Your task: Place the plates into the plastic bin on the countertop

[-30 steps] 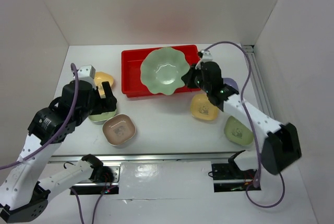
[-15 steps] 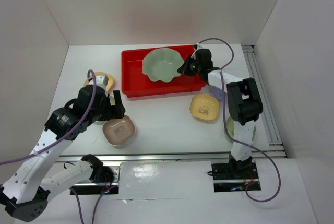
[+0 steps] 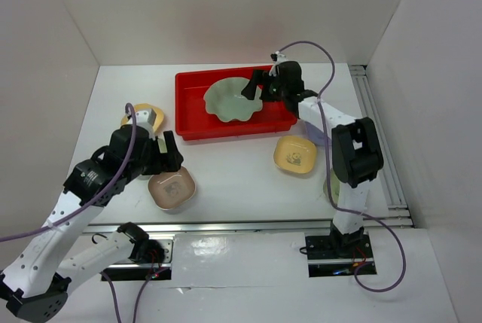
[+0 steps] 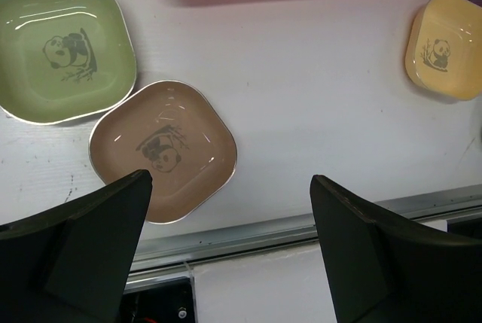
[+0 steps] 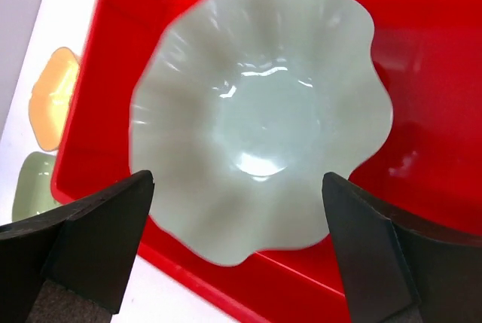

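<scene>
The pale green scalloped dish (image 5: pixel 260 112) lies flat inside the red bin (image 3: pixel 192 112), filling its middle. The right gripper (image 5: pixel 237 180) hangs above it with its fingers spread wide and nothing between them.

The left gripper (image 4: pixel 230 184) is also spread and empty, poised over the pink dish (image 4: pixel 162 150), which sits on the white countertop (image 3: pixel 233 165) close to the near edge.

The pink dish looks like glossy hard plastic or melamine. It is probably light, stiff and not easily broken, but slick under the pads. It lies flat with a low raised wall, so the likely hold is on the rim, with 1 finger inside the wall and 1 outside. A corner should give more bite than a straight side. A shallow pinch on so smooth a lip could let the dish tilt or slide out.

A light green dish (image 4: pixel 64 48) with the same panda print lies just beside the pink one on its far left side, so the outer finger has more room on the right or near side. The metal rail (image 4: pixel 286 221) runs just beyond the near rim.

A yellow dish (image 4: pixel 444 48) sits well apart to the right, and an orange-yellow dish (image 5: pixel 53 97) lies left of the bin.

Free red floor shows on both sides of the scalloped dish.
</scene>
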